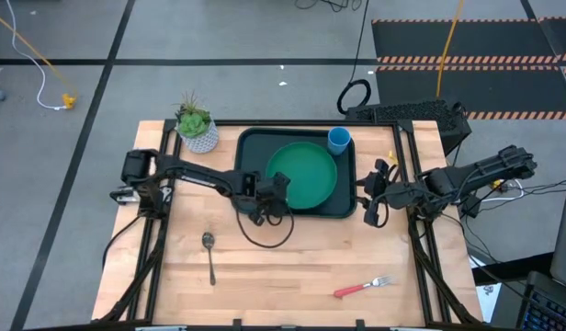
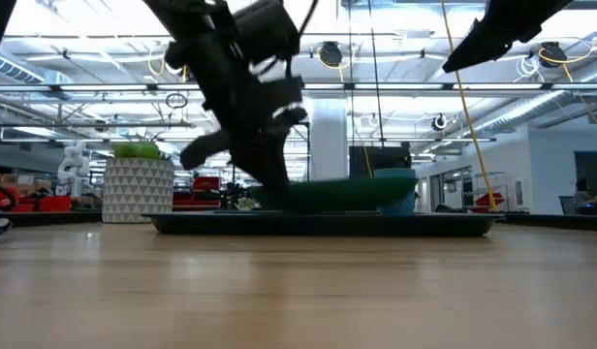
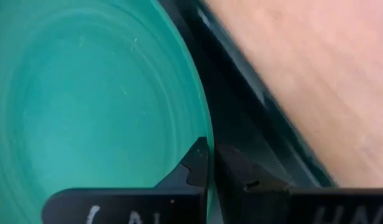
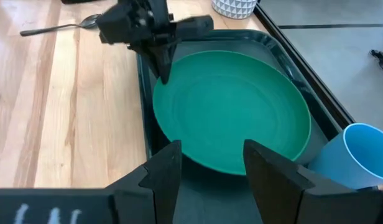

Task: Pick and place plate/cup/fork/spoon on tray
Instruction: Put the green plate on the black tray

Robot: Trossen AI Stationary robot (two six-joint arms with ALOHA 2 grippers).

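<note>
Left gripper (image 3: 209, 163) pinches the plate (image 1: 302, 174) rim at its eight o'clock, plate held just above the tray (image 1: 249, 147); cup (image 1: 339, 140) at the tray's one o'clock; right gripper (image 1: 369, 195) open beside it; spoon (image 1: 209, 254), fork (image 1: 364, 286) remain on the table

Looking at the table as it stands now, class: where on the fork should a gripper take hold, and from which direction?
Grip the fork at the middle of its red handle, coming straight down from above. It lies flat on bare wood with nothing close by, so fingers can straddle the narrow handle crosswise. The open right gripper looks nearer to it.
</note>
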